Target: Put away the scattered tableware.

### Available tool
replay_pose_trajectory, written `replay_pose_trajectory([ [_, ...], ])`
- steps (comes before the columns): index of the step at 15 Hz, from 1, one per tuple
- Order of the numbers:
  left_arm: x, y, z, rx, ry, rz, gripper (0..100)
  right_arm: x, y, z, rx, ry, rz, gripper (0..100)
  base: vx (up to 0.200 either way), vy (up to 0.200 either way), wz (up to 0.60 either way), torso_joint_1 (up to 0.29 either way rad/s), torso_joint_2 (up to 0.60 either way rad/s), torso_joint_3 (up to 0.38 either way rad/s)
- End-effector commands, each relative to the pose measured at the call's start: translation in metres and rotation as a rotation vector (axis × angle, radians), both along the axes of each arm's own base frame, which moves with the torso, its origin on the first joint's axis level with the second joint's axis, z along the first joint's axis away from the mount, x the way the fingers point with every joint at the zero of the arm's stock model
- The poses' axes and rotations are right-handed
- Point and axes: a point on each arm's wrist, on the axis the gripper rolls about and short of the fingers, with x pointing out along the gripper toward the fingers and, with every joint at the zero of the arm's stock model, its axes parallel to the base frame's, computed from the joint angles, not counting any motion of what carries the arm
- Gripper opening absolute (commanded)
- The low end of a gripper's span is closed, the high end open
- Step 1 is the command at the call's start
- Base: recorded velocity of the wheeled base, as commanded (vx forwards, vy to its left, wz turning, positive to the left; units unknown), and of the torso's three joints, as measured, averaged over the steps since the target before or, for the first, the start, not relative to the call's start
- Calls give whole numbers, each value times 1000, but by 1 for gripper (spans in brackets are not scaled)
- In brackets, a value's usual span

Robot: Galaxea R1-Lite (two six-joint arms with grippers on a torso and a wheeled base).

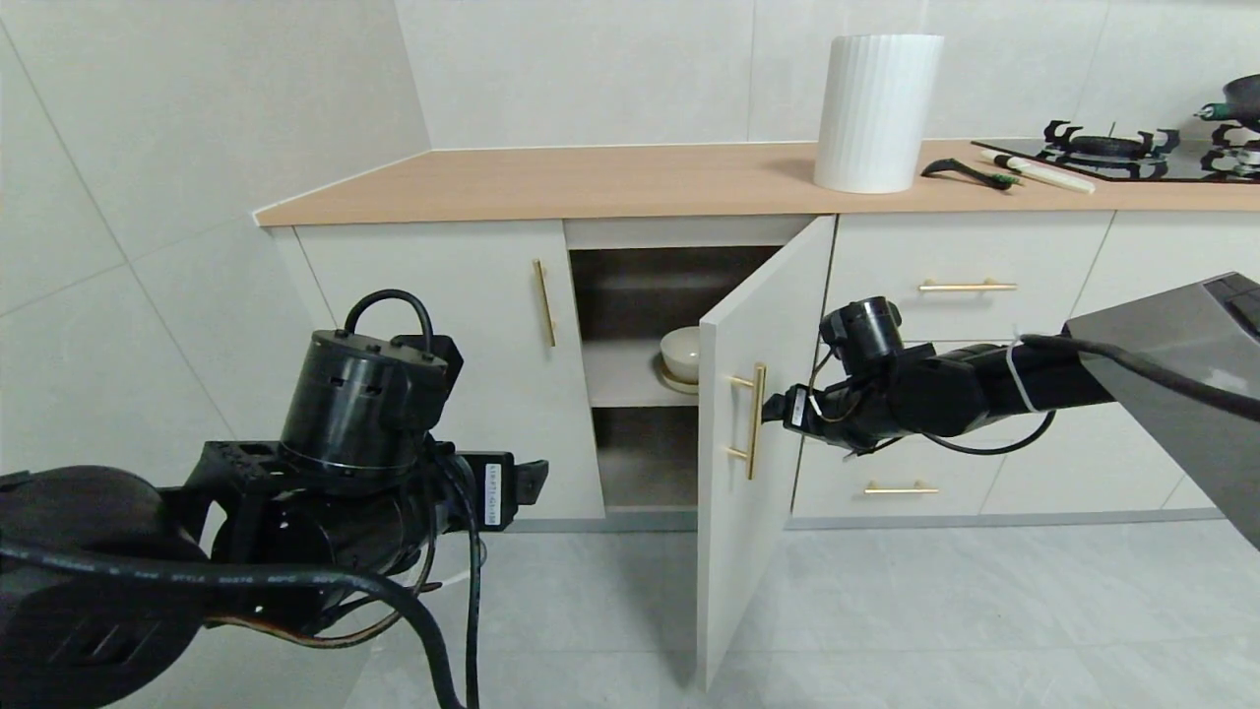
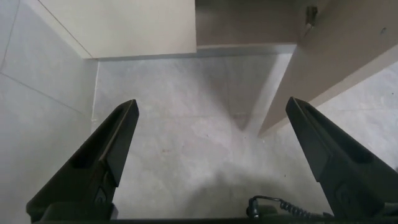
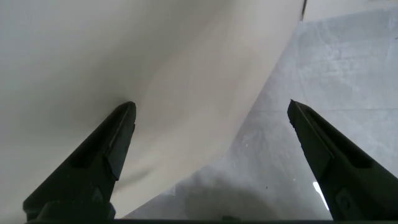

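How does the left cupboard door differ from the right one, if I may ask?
The left door is shut; the right door stands open, showing a bowl inside. The right end effector is at the right door's handle; none is at the left door's handle. Both are pale with gold handles.

Bright, even light, probably from above — soft shadows; the cabinet (image 1: 650,286) is dim inside, and head-view edges bend slightly.
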Motion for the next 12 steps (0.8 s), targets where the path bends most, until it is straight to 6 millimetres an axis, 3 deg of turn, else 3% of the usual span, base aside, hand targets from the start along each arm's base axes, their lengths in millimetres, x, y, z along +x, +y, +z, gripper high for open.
replay_pose_trajectory([
  [1,-1,1,4,-8,-15,1,100,1,1,-3,0,3,1,100,200,0,0,-12,2,2],
  [2,-2,2,6,-11,-20,3,100,1,2,-5,-1,7,2,100,200,0,0,2,2,2],
  [9,-15,16,37,-40,-127,24,100,9,12,-4,90,7,-40,100,0,0,0,0,0,0],
  [12,-13,15,34,-28,-118,30,100,12,16,-4,136,-7,-60,100,0,0,0,0,0,0],
])
